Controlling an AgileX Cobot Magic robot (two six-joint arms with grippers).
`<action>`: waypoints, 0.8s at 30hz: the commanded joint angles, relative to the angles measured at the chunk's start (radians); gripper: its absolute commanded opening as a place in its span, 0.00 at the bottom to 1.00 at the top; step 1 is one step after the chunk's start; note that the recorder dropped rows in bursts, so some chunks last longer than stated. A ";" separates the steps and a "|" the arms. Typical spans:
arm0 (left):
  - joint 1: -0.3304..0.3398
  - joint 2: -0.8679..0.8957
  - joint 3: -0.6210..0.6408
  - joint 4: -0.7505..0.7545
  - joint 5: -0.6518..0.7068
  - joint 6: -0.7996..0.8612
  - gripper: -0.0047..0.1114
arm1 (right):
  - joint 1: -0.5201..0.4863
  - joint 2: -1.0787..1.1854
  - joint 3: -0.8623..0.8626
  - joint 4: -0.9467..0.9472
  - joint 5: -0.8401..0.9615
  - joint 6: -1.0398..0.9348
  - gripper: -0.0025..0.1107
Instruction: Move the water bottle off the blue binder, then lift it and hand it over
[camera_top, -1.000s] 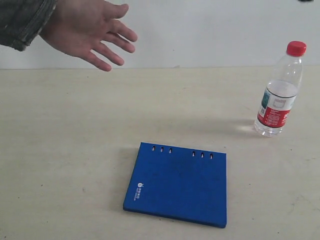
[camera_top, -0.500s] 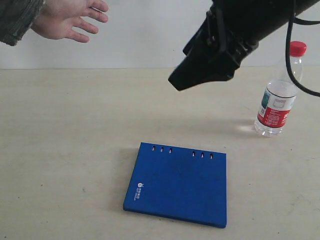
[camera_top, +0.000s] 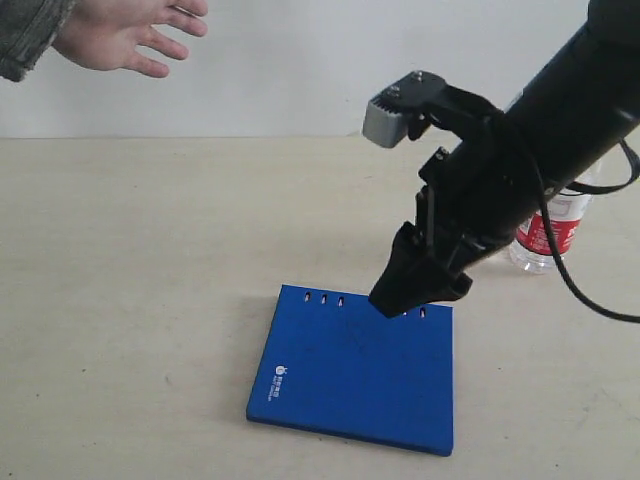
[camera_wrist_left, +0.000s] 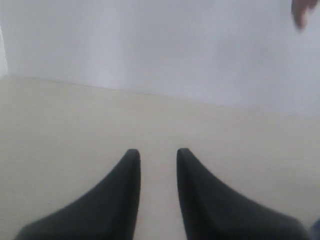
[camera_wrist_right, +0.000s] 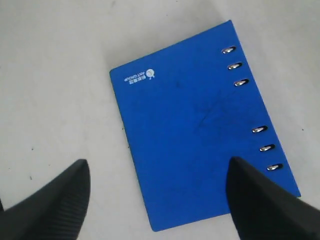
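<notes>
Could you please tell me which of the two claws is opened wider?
The right claw, spread wide above the blue binder; the left claw shows only a narrow gap.

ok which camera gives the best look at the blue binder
The right wrist view: the blue binder seen from above, logo and six ring holes sharp, one edge partly hidden. In the exterior view the right gripper covers part of its spine edge. The left wrist view shows no clear part of it.
</notes>
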 joint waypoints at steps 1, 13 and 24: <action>-0.004 0.004 -0.004 -0.338 -0.009 -0.152 0.26 | 0.000 -0.001 0.073 0.005 -0.127 -0.002 0.62; -0.004 0.004 -0.004 -0.482 0.148 -0.125 0.26 | 0.000 -0.001 0.213 -0.005 -0.390 0.125 0.62; -0.004 0.004 -0.004 -0.566 0.144 -0.125 0.26 | 0.000 -0.001 0.232 -0.024 -0.401 0.132 0.62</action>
